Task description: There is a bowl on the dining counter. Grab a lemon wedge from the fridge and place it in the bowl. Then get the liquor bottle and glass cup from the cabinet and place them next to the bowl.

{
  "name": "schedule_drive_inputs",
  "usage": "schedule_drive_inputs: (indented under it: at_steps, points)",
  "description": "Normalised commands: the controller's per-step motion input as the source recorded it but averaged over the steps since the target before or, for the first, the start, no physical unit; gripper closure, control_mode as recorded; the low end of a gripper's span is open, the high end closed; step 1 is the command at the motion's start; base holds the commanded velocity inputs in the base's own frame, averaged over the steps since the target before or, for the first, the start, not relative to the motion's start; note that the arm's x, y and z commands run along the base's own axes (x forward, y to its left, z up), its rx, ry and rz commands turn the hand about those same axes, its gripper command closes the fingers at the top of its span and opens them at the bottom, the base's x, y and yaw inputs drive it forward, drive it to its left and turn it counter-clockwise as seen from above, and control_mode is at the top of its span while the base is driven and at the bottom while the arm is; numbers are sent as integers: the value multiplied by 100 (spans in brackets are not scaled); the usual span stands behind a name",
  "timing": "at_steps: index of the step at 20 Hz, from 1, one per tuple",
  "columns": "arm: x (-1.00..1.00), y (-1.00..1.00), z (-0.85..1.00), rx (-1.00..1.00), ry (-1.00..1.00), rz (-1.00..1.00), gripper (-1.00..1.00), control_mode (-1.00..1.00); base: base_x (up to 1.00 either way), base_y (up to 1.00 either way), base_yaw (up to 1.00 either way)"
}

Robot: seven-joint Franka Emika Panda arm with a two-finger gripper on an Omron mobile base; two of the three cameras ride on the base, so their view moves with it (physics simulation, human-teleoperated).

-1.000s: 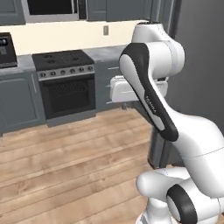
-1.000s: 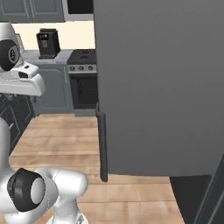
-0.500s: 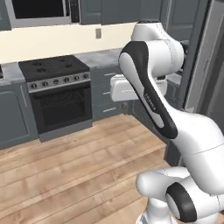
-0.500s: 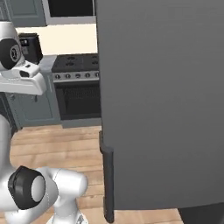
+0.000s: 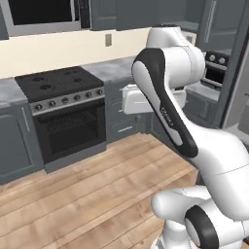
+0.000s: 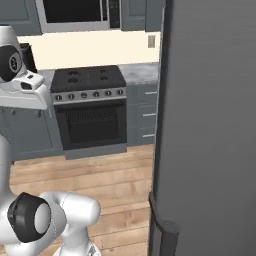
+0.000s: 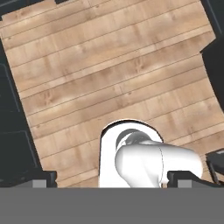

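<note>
At the left of the right base view, the stove (image 6: 90,107) is standing against the wall under a microwave (image 6: 77,12), with wooden floor (image 6: 100,175) in front. At the right, the fridge (image 6: 210,125) is filling the foreground, its door open and its dark bar handle (image 6: 165,235) showing low down. In the hand view, the gripper (image 7: 118,183) is pointing down at the floor, jaws spread wide and holding nothing. The task is judged to be at its start: the fridge is already open, and lemon wedge, bottle and cup are all left to fetch. No legible writing is showing.
</note>
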Motion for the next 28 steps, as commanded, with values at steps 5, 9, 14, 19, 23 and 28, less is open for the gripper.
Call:
schedule_drive_inputs:
  at_steps: [5,9,14,19,23,28]
  points:
    - [0,0,0,0,0,0,-100,100,64,55,-31]
    - [0,0,0,0,0,0,-100,100,55,55,-35]
    - [0,0,0,0,0,0,-100,100,46,56,-38]
    - [0,0,0,0,0,0,-100,100,47,57,-39]
    - [0,0,0,0,0,0,-100,100,54,57,-41]
    - [0,0,0,0,0,0,-100,100,57,50,-43]
